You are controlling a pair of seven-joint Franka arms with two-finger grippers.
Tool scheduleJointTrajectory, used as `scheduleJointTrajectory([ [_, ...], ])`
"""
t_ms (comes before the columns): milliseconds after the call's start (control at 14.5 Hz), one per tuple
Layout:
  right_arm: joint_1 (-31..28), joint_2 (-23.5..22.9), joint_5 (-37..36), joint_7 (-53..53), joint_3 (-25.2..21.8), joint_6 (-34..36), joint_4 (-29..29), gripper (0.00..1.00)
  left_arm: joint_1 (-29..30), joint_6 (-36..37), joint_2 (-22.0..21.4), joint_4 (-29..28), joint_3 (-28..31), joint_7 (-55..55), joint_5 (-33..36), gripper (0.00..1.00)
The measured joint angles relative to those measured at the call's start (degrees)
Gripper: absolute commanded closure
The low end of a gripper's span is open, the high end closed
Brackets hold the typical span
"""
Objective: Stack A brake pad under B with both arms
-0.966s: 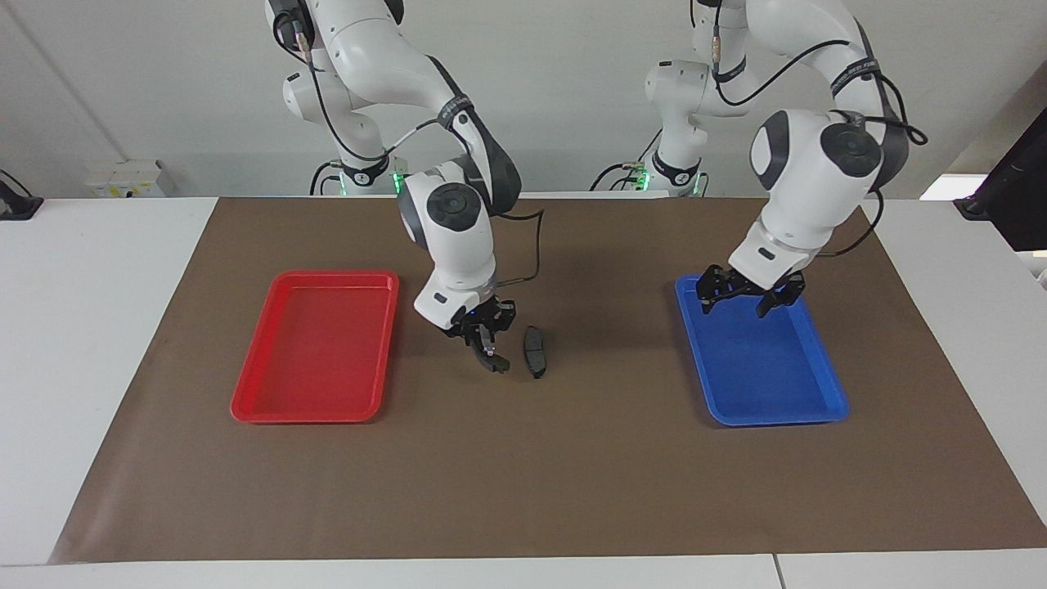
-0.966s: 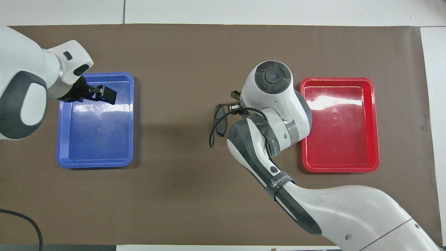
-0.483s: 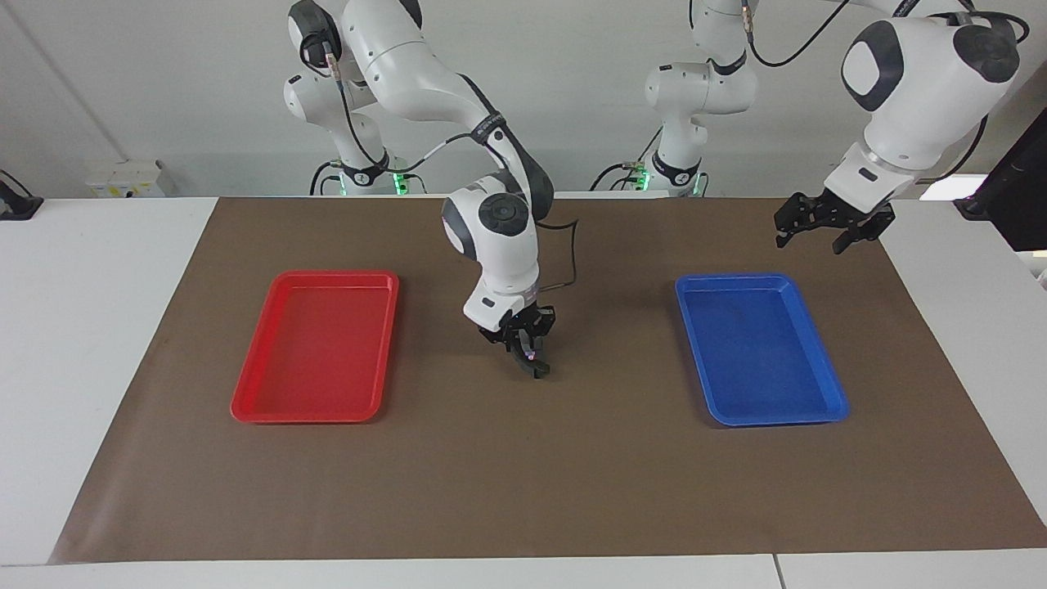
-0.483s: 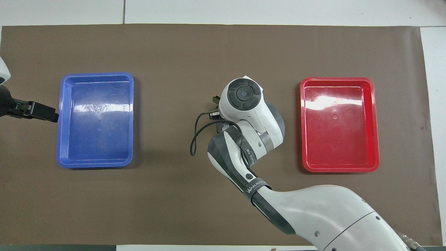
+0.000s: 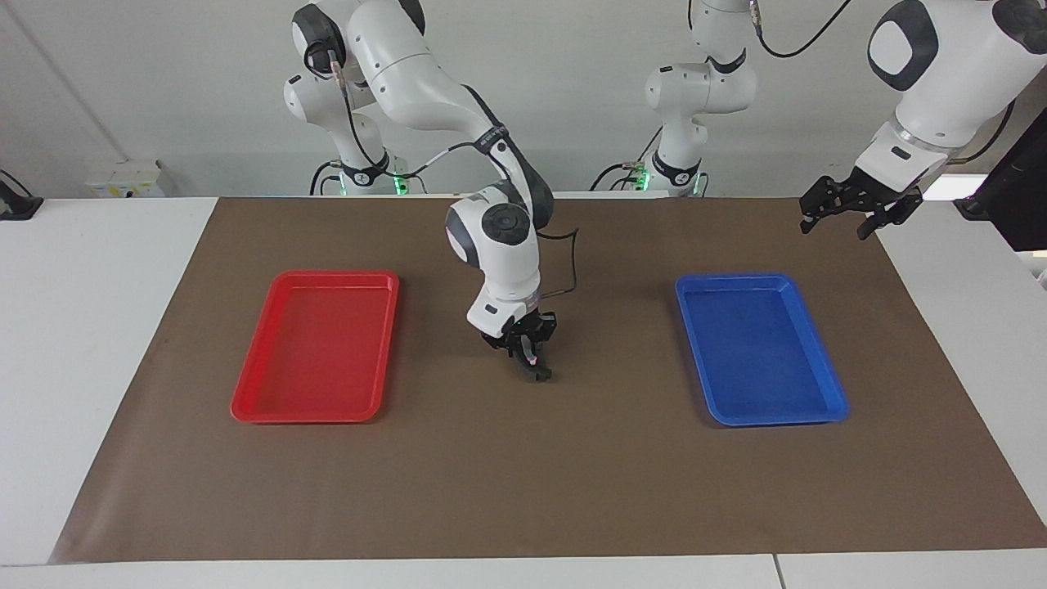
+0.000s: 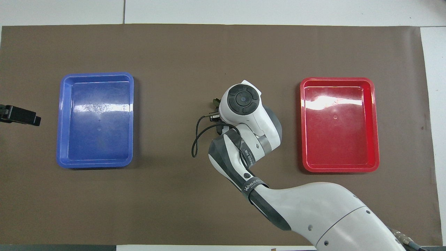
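Observation:
My right gripper is low over the middle of the brown mat, between the two trays. Its fingers stand close together on a short dark piece, the A brake pad, whose end shows at the fingertips. B, the longer crescent piece, is hidden under the gripper and the pad. I cannot tell how the two pieces lie on each other. In the overhead view the right wrist covers both pieces. My left gripper is open and empty, raised high over the mat's edge at the left arm's end; only its tip shows in the overhead view.
An empty red tray lies toward the right arm's end and an empty blue tray toward the left arm's end. Both also show in the overhead view, the red tray and the blue tray. A black cable loops off the right wrist.
My right gripper carried the short dark piece sideways onto the spot where the longer piece lay and came down. My left gripper rose from over the blue tray and drew off to the mat's edge.

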State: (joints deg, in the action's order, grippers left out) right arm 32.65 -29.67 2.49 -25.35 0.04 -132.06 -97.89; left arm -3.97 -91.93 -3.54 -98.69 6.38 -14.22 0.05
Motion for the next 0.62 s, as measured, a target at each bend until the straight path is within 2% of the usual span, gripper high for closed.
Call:
scheduleJointTrajectory([
  [483, 0.08, 0.01, -0.01, 0.0, 0.0, -0.23, -0.06, 0.99, 0.74, 0.1, -0.25, -0.07, -0.06, -0.74, 0.82, 0.01],
  [552, 0.18, 0.01, -0.01, 0.0, 0.0, -0.71, -0.18, 0.88, 0.74, 0.09, -0.25, -0.07, -0.06, -0.17, 0.82, 0.01],
  [621, 0.31, 0.01, -0.01, 0.0, 0.0, -0.95, -0.24, 0.64, 0.74, 0.03, -0.25, -0.07, -0.06, 0.44, 0.82, 0.01],
])
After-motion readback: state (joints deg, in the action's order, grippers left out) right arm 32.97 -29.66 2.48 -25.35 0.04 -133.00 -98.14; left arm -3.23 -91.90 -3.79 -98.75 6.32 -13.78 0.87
